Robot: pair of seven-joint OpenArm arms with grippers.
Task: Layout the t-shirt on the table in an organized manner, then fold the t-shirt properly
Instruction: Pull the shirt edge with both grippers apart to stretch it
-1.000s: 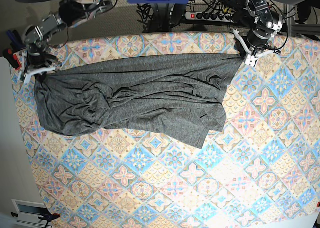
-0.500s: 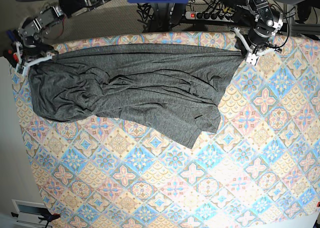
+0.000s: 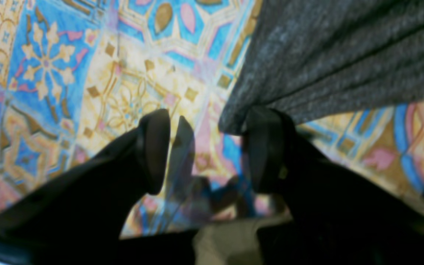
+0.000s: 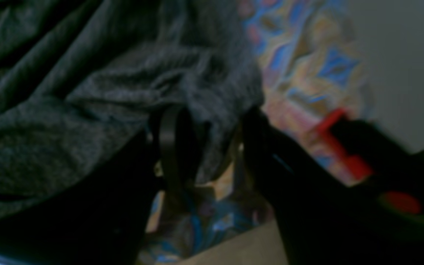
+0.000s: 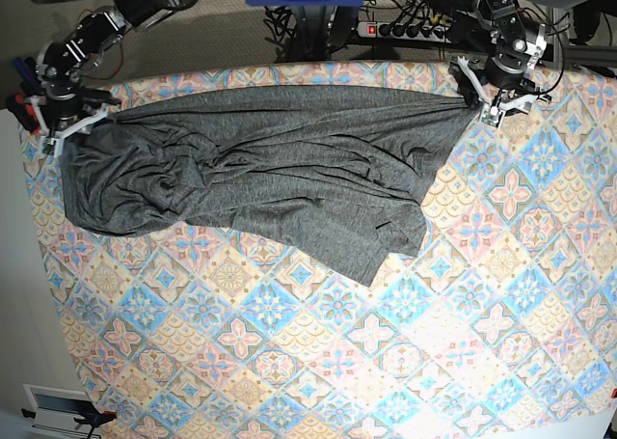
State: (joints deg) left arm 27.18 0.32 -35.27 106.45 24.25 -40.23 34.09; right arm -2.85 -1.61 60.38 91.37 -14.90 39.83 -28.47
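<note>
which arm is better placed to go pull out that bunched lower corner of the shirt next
Probably the left. Its hand stands open at the t-shirt end where the loose lower corner lies folded and bunched. The right hand, also open, sits at the far end, with the whole shirt between.

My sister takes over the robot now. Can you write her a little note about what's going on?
Left gripper: open, one finger against the t-shirt corner, not pinching it.
Right gripper: jaws apart, shirt cloth bunched between them.
The shirt lies stretched along the far edge of the table, wrinkled, its near side uneven.
Done: spread sideways.
Left: smooth it flat, then fold.
</note>
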